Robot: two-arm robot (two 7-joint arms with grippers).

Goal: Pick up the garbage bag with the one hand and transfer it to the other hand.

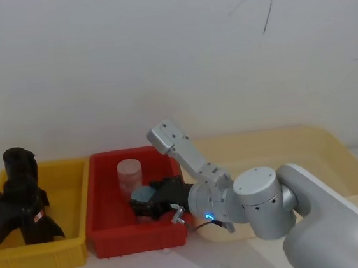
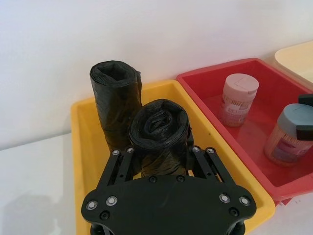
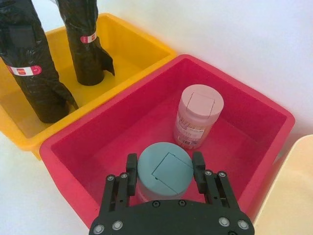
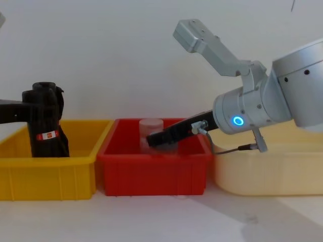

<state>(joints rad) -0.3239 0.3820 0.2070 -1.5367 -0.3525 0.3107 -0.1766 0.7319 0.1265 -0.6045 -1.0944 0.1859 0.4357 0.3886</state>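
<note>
At the lower edge of the left wrist view, the left tool (image 2: 160,152) is clamping the garbage bag (image 2: 159,128) near its top, pressing on both sides, while the bag is standing in the yellow bin (image 2: 88,147). Lifting could be dragging the second roll (image 2: 116,93) just behind, or letting slick plastic slip. Farther right, the right tool (image 3: 164,160) is straddling the blue-lidded jar (image 3: 165,172) in the red bin (image 3: 146,117); whether it is gripping, I cannot tell.
</note>
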